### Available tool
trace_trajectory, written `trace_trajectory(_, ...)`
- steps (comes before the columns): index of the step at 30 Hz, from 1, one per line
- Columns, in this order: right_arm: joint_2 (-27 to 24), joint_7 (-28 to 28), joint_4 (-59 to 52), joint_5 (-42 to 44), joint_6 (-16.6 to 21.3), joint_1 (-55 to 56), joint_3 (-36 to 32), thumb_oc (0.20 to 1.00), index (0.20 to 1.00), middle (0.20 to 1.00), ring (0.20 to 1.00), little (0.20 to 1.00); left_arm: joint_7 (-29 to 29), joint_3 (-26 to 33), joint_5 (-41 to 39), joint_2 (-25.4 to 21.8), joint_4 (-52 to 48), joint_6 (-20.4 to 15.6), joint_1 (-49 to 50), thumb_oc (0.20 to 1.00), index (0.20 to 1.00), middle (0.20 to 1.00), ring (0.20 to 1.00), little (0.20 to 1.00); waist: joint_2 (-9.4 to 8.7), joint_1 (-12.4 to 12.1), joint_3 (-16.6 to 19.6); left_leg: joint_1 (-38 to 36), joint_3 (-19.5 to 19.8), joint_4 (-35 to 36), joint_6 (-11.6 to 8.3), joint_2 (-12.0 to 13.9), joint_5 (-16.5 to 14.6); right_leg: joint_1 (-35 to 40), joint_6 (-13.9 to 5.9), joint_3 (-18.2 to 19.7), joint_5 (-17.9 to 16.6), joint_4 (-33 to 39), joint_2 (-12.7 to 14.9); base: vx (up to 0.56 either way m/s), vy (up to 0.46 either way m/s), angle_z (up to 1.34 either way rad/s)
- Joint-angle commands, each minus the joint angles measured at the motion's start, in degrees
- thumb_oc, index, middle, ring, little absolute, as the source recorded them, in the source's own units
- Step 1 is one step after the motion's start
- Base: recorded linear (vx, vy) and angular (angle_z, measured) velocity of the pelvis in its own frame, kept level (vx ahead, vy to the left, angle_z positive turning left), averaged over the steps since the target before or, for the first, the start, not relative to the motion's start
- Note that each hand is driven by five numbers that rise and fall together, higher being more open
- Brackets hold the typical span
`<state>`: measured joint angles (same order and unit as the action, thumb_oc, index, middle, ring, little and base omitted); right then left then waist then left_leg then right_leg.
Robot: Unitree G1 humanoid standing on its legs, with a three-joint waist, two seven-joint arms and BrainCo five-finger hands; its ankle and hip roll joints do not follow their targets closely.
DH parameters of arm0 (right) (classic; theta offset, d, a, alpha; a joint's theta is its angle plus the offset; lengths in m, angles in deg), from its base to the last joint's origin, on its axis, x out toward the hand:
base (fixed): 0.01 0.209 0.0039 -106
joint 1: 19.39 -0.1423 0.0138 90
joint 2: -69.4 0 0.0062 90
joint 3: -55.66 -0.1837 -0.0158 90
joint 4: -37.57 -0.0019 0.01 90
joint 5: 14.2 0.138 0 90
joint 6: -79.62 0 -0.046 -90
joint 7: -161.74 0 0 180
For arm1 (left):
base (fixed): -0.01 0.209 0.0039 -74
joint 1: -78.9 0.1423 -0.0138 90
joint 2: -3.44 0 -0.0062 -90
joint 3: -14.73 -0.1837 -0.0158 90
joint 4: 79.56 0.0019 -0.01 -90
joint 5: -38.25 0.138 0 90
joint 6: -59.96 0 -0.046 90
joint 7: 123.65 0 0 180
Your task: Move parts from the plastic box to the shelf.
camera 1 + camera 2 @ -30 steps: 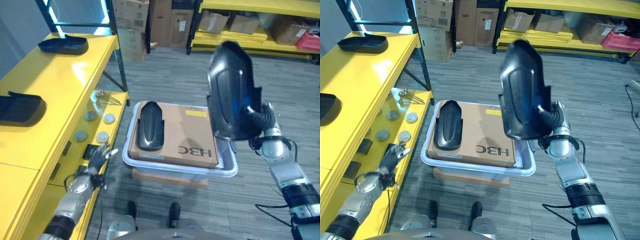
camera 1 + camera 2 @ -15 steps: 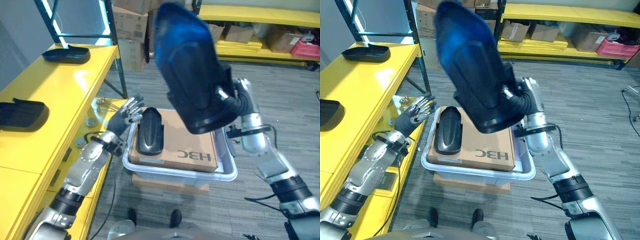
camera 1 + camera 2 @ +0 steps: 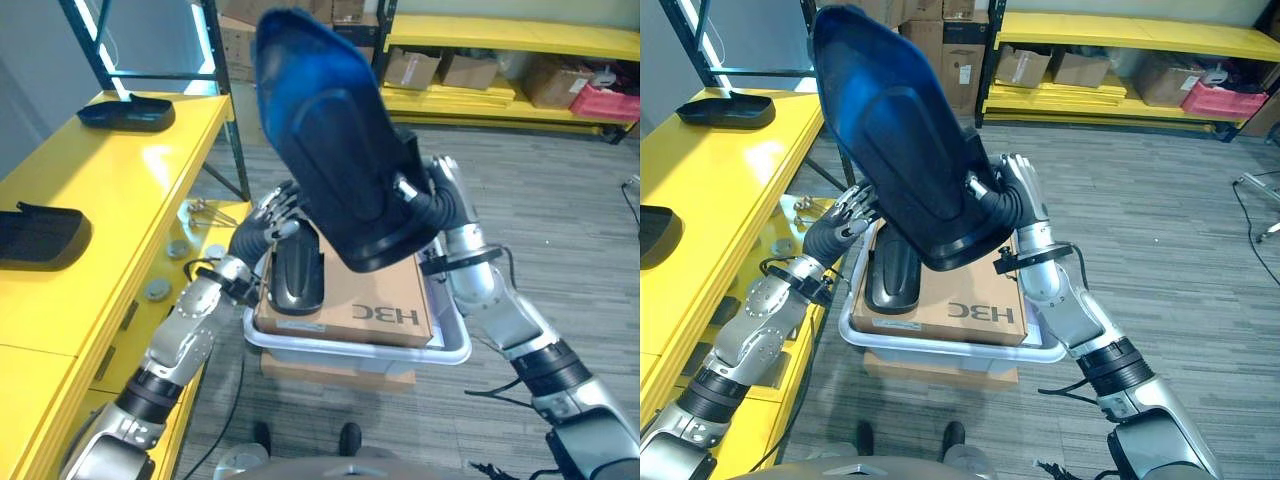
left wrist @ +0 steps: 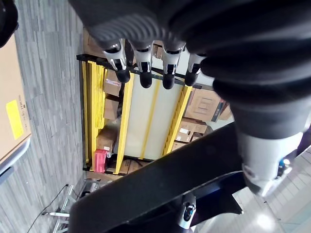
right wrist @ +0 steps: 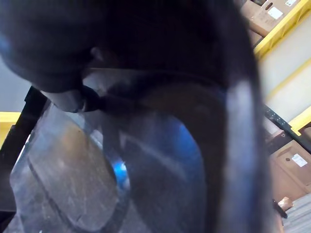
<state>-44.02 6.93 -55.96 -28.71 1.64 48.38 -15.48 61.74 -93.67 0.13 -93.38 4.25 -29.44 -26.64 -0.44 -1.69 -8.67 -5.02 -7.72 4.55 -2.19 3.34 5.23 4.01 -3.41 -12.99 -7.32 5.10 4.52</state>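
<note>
My right hand (image 3: 437,205) is shut on a large black glossy part (image 3: 335,140), holding it high and tilted over the plastic box (image 3: 452,352). That part's inner face looms close in the right wrist view (image 5: 146,160). A second, smaller black part (image 3: 298,268) lies on a brown cardboard box (image 3: 380,295) inside the box. My left hand (image 3: 266,222) hovers with straight fingers (image 4: 141,68) by the box's left rim, just under the raised part. Two black parts, one far (image 3: 127,113) and one near (image 3: 38,235), rest on the yellow shelf (image 3: 110,190).
A lower shelf level holds round metal discs (image 3: 157,289) and small hardware (image 3: 205,209). A cardboard box (image 3: 340,368) supports the plastic box. Cardboard boxes (image 3: 440,65) and yellow racks (image 3: 520,35) line the back. Grey floor lies open to the right.
My right hand has swung the big part further left and higher, toward the shelf side. My left hand has moved right, closer under the part. The camera shifted slightly.
</note>
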Motion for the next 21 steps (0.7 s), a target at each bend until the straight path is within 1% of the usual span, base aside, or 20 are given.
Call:
trace_trajectory(1,1.32,2.28,0.08,-0.15,1.1,-5.33,0.07,0.2,0.2,0.2,0.2,0.2,0.35,-1.96,-0.93,1.25,-2.0,-5.97,-6.27,1.0,1.0,1.0,1.0,1.0,-1.22,-0.73,2.45,-2.16,-0.18,0.45,-0.26,0.99,-4.77,5.06,-2.96,-3.4,5.69,-0.1,2.09,0.0,0.0,0.0)
trace_trajectory(4,2.55,3.48,1.15,-0.81,2.22,-4.77,1.08,0.2,0.2,0.2,0.2,0.2,0.19,-2.1,0.99,1.44,-3.6,-6.45,-6.59,1.0,1.0,1.0,1.0,1.0,-1.18,-0.9,2.41,-2.12,0.12,0.45,-0.22,0.9,-4.78,5.08,-3.01,-3.6,5.62,-0.1,2.14,0.0,0.0,0.0)
trace_trajectory(5,3.13,3.8,1.22,-0.69,2.26,-4.91,1.57,0.2,0.2,0.2,0.2,0.2,-0.81,-2.32,2.2,1.34,-4.27,-6.53,-6.8,1.0,1.0,1.0,1.0,1.0,-1.15,-1.0,2.38,-2.12,0.21,0.45,-0.19,0.85,-4.84,5.09,-3.02,-3.58,5.62,-0.1,2.15,0.0,0.0,0.0)
trace_trajectory(8,4.24,4.57,1.17,-0.39,2.86,-5.22,2.51,0.2,0.2,0.2,0.2,0.2,-2.18,-2.72,3.51,1.25,-4.81,-5.88,-7.46,1.0,1.0,1.0,1.0,1.0,-1.14,-1.2,2.38,-2.14,0.51,0.45,-0.16,0.74,-4.85,5.17,-3.01,-3.66,5.63,-0.1,2.14,0.0,0.0,0.0)
trace_trajectory(10,5.29,4.48,0.27,-0.56,2.73,-5.51,3.1,0.2,0.2,0.2,0.2,0.2,-3.3,-2.88,4.61,0.99,-5.14,-5.45,-7.79,1.0,1.0,1.0,1.0,1.0,-1.02,-1.34,2.36,-2.12,0.67,0.45,-0.1,0.66,-4.97,5.13,-2.99,-3.63,5.66,-0.1,2.14,0.0,0.0,0.0)
trace_trajectory(16,6.38,3.87,-0.89,-1.18,2.98,-5.96,4.31,0.2,0.2,0.2,0.2,0.2,-5.28,-2.83,6.58,0.6,-4.87,-5.19,-7.74,1.0,1.0,1.0,1.0,1.0,-0.82,-1.69,2.32,-2.12,0.97,0.45,0.0,0.54,-5.04,5.14,-3.0,-3.71,5.67,-0.1,2.24,0.0,0.0,0.0)
trace_trajectory(18,6.47,3.79,-1.73,-1.44,3.61,-5.57,4.58,0.2,0.2,0.2,0.2,0.2,-5.83,-2.6,8.85,0.27,-4.89,-4.81,-7.48,1.0,1.0,1.0,1.0,1.0,-0.76,-1.79,2.3,-2.06,1.03,0.45,0.02,0.51,-5.0,5.1,-3.05,-3.77,5.62,-0.1,2.32,0.0,0.0,0.0)
trace_trajectory(20,6.48,3.76,-2.17,-1.2,4.54,-5.52,4.69,0.2,0.2,0.2,0.2,0.2,-5.95,-2.75,9.02,-0.1,-4.77,-4.36,-7.47,1.0,1.0,1.0,1.0,1.0,-0.71,-1.9,2.31,-2.0,1.15,0.45,0.04,0.45,-5.01,5.07,-3.09,-3.81,5.59,-0.1,2.36,0.0,0.0,0.0)
trace_trajectory(21,6.51,3.52,-2.22,-0.98,5.05,-5.54,4.67,0.2,0.2,0.2,0.2,0.2,-5.82,-2.73,8.41,-0.21,-4.76,-3.94,-7.42,0.896,0.896,0.896,0.896,0.896,-0.73,-1.95,2.31,-1.99,1.2,0.45,0.06,0.43,-5.01,5.09,-3.11,-3.85,5.6,-0.1,2.38,0.0,0.0,0.0)
